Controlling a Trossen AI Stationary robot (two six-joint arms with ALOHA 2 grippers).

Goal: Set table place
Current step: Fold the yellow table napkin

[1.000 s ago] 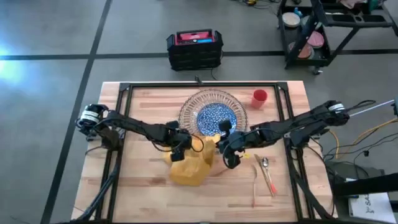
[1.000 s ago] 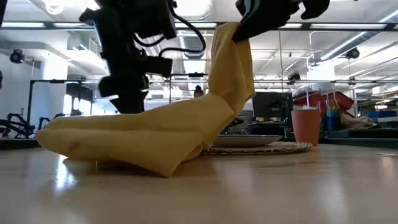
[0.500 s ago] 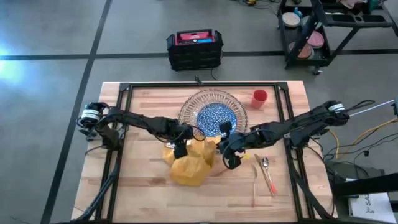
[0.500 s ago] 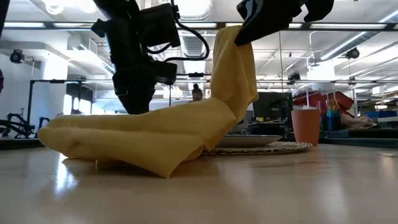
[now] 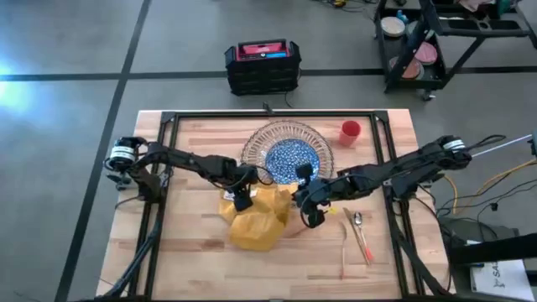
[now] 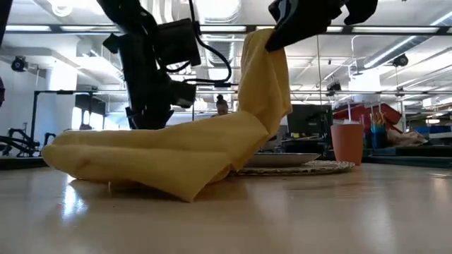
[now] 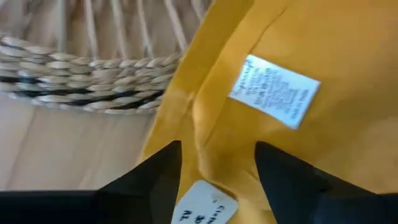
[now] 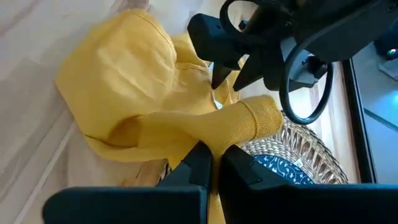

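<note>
the blue-patterned plate [image 5: 291, 157] sits on the woven charger [image 5: 254, 144] at 12 o'clock on the table [image 5: 193, 252], the red-orange cup [image 5: 350, 131] at about 1, and the orange-handled cutlery [image 5: 362, 237] at roughly 4, so the yellow napkin [image 5: 256, 220] looks like the main piece left to arrange. it lies crumpled near centre, just below the plate, its bulk running roughly from 7 toward 1, one corner lifted upright. the right gripper [image 8: 214, 163] has its fingers pinched on that raised corner, while the left gripper [image 7: 217, 165] hovers low over the cloth with fingers spread, gripping nothing.
</note>
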